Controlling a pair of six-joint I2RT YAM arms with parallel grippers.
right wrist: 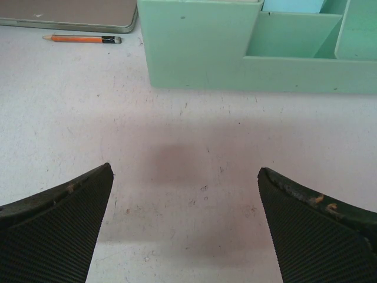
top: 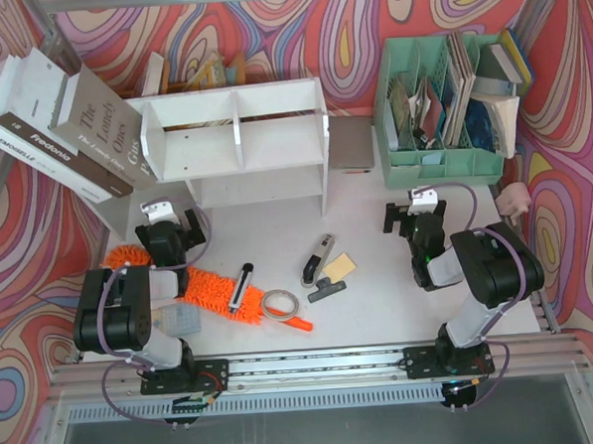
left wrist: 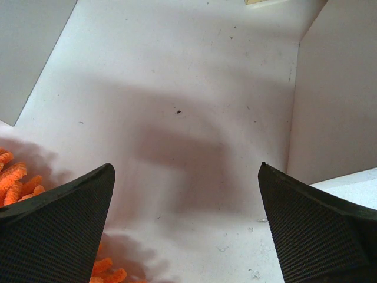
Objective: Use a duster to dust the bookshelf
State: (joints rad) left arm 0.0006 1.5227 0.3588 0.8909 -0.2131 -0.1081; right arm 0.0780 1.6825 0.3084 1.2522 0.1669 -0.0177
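L gripper point(top: 169, 217) is hovering just in front of the bookshelf point(top: 237, 136), by its left leg. Its jaws are standing wide apart w/ nothing btwn them. In the wrist view only bare table point(left wrist: 177, 76) is showing in the gap, w/ a white shelf panel point(left wrist: 336, 106) on the right.

The duster point(top: 205, 286) is lying flat in front of the bookshelf, left of its centre. It's slanting, w/ the handle end pointing away from the shelf, and the L arm is crossing over its fluffy part. A few orange strands point(left wrist: 15, 180) are showing beside the L finger.

R gripper point(top: 415, 208) is hanging right of the bookshelf & further forward, also fully spread & holding nothing. A mint organizer point(right wrist: 200, 53) is sitting right of the shelf, and books point(top: 63, 125) are leaning at its left.
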